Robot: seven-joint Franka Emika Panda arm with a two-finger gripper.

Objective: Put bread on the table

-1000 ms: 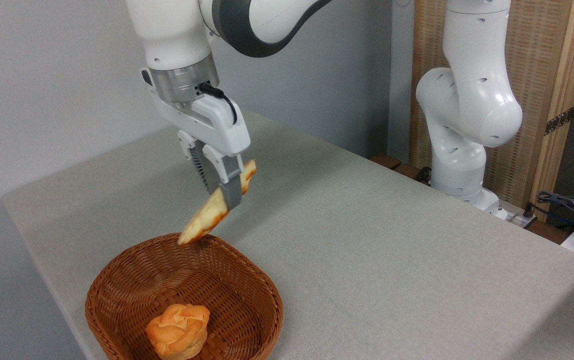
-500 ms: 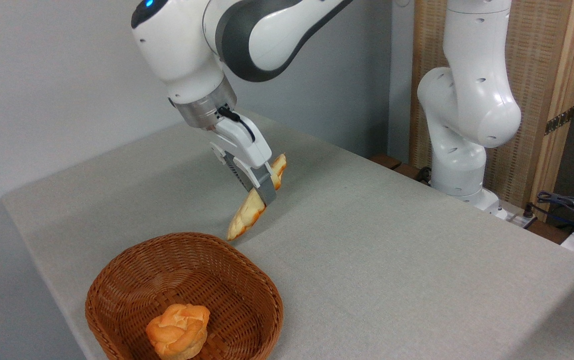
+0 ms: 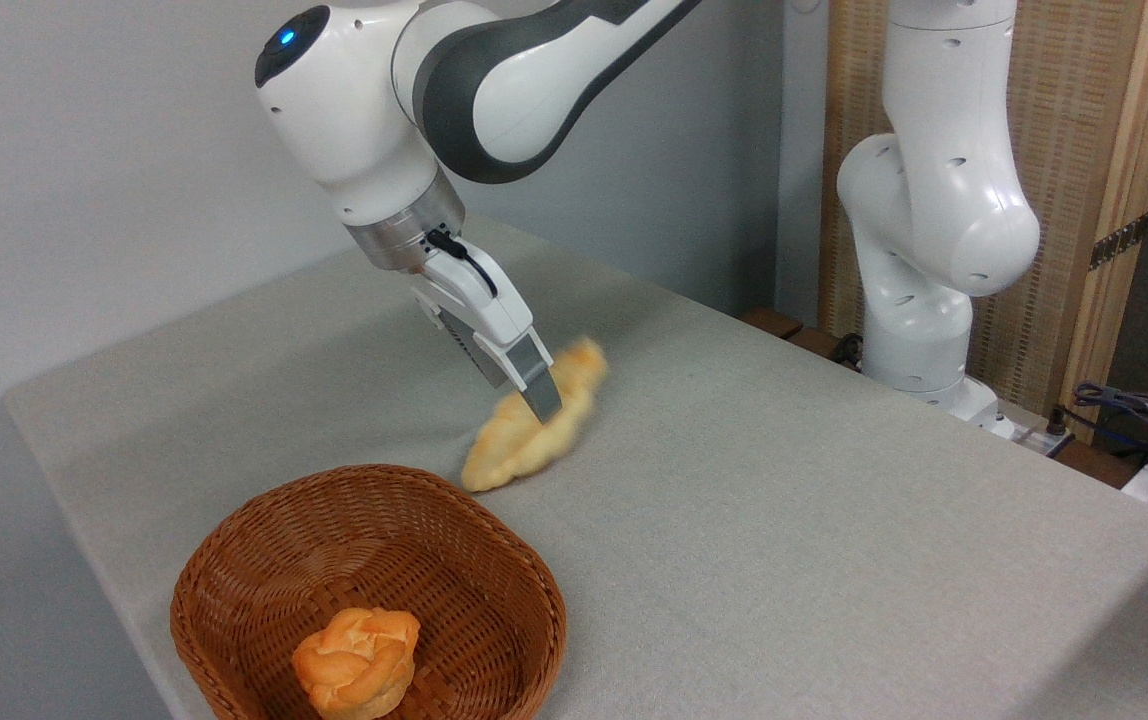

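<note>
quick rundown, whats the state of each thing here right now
bread: blurred, low over the table beyond the basket, contact unclear
gripper: tilted, at the bread; grip cannot be told
basket: upright on the table, holds only the bun
bun: sitting in the basket
table: carries the basket

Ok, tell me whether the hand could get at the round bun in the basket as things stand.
Probably yes. The bun lies uncovered in the open wicker basket, nothing above it. But the hand is at the blurred bread, beyond the basket's rim.
</note>
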